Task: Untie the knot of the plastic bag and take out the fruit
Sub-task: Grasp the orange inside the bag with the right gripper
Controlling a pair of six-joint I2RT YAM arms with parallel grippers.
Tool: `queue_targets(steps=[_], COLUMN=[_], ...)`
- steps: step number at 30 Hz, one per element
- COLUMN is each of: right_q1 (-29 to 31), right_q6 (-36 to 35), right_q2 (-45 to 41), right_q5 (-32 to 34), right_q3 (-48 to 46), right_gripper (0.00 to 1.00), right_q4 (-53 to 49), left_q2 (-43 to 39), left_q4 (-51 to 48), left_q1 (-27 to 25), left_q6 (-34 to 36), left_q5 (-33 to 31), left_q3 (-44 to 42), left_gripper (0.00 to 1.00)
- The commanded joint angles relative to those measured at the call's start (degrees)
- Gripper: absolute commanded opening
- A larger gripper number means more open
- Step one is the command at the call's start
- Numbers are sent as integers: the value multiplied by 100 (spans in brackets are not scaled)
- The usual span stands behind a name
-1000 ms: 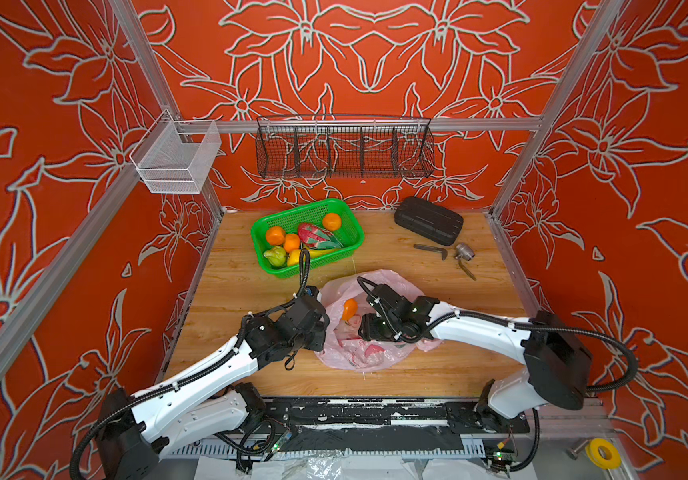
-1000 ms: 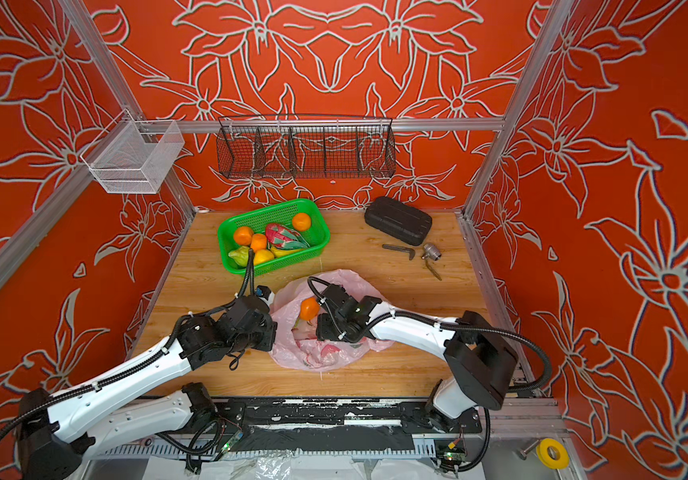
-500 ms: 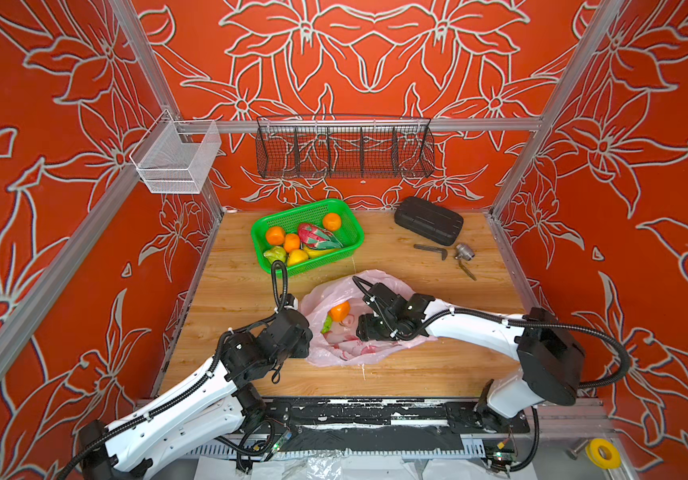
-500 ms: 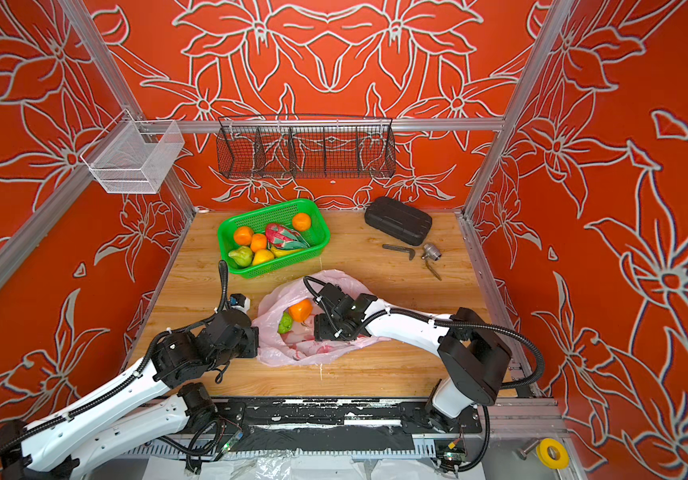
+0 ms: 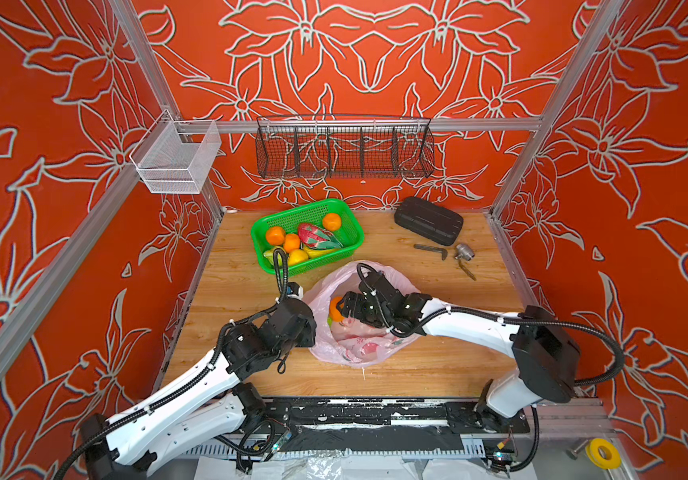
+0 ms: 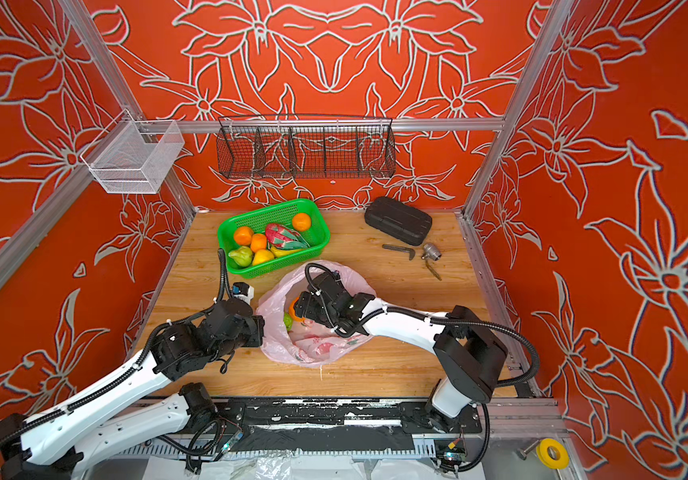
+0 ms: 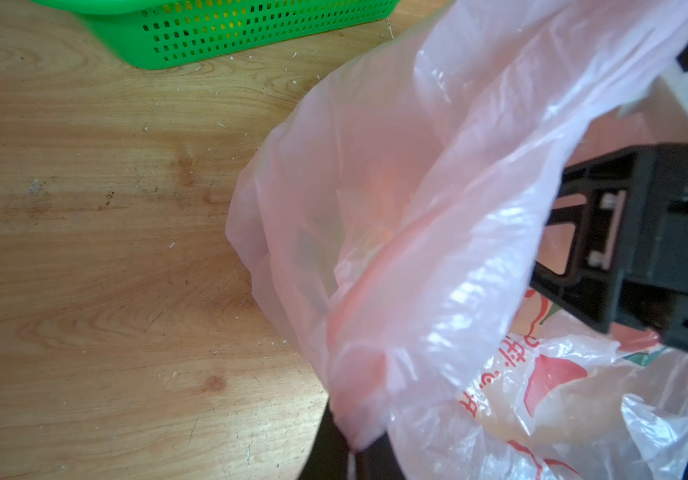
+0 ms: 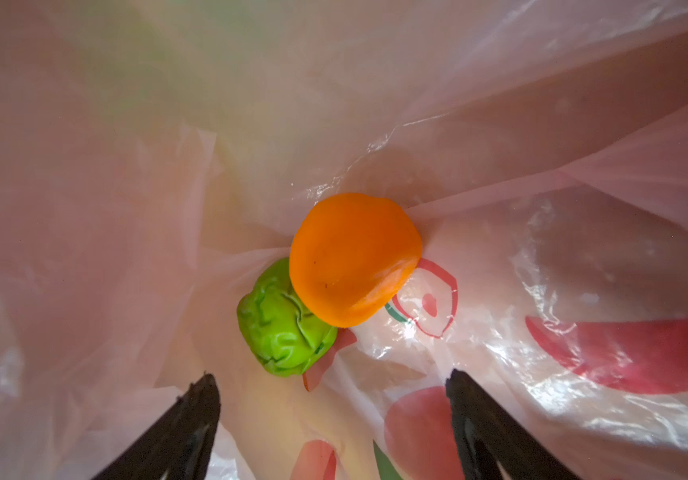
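Facing into the bag [image 8: 542, 166] with my right gripper [image 8: 331, 374] spread wide and empty, I find the green fruit [image 8: 284, 320] and the orange [image 8: 355, 257] touching, straight ahead just beyond my jaws, while my left gripper [image 7: 350, 457] pinches the bag's rim.

Orange-red walls [image 5: 375, 62] printed with big white-outlined flowers close in on three sides, with silver aluminium frame rails [image 5: 550, 99] running up the corners. Straight beyond the right gripper [image 5: 341, 309], a black wire rack with dividers [image 5: 344, 149] hangs on the back wall's horizontal rail. Up and outward from the left gripper [image 5: 311, 328], a white mesh basket [image 5: 176, 160] hangs by the side wall. Under both grippers is a light wood-grain tabletop [image 5: 438, 365], evenly lit with soft shadows. Behind them, a scuffed black strip [image 5: 375, 411] runs along its near edge.
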Motion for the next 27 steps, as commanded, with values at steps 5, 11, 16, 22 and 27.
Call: queue_targets(steps=[5,11,16,22,27], right_q1=[143,215,299,306,304], right_q6=[751,979,660,490,559], right_q2=[747,1349,1658,1950,2088], right_q5=[813,1460,1429,1452,1360], right_q3=[890,1777,1840,1983,2074], right_gripper=[92,95,96,96,91], right_q4=[-271,-1735,-1404,-1518,-1781], left_q2=[-47,-77,-182,-223,-214], left_q4=[117,39,-7,0,25], left_q1=[-16,-16,-23,-16,-16], left_q6=[-35,-17,-17,-85,-105], left_q5=[-7,15,-7,-7,22], left_q3=[-18,-16,-61,-118,-154], left_gripper=[7,8,8,8,8])
